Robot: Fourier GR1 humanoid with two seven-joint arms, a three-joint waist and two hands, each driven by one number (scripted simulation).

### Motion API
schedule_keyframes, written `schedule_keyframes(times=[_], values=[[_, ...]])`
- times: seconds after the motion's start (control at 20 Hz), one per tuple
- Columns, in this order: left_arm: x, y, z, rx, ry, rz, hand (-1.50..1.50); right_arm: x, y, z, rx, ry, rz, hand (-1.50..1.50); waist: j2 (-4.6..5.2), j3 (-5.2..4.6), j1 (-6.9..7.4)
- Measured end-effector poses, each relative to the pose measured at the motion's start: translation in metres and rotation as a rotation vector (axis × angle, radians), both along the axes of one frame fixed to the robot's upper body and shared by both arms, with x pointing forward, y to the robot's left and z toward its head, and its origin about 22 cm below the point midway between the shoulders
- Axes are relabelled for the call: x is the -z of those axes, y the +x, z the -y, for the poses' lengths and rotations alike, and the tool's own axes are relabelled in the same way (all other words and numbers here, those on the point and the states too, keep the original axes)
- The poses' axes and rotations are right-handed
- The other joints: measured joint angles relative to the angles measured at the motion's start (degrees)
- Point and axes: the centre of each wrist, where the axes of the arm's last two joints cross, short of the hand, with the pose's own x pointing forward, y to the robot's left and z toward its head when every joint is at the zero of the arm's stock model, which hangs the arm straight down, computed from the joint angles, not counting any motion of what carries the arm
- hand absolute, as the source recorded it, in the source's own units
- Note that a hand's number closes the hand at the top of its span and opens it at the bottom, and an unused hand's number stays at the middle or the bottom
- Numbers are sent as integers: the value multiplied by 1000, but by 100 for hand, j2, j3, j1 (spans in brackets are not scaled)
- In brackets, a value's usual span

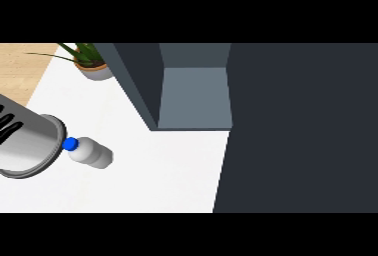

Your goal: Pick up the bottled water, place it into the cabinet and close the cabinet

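Observation:
The bottled water point(93, 153), white with a blue cap, sits on the white counter point(148, 175) at the left, its cap pointing toward the upper left. A grey metal container stands at the left edge, and its rounded end lies right beside the bottle's cap. Black streaks of the container show at the very edge, too cut off to read. The cabinet point(196, 95) stands open at the top middle with a grey, bare inside. Its dark door point(303, 125) fills the right side. My right hand does not show.
A potted plant point(92, 62) stands at the back left, close to the cabinet's left wall point(136, 80). Wooden floor point(22, 65) shows past the counter's left edge.

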Motion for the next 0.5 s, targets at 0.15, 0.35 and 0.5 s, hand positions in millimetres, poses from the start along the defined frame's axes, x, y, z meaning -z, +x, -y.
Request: schedule_keyframes(times=[0.15,0.35,0.5], values=[[12,10,3,-17,16,-16,-150,-1,-1,-4,-8,12,-8,-150,0,0,-14],[30,16,6,-17,44,-22,-150,0,-3,-4,-19,1,-11,-150,-23,32,-19],[35,19,6,-27,89,-31,-150,-2,-1,-5,-20,1,-2,-150,-54,73,-7]])
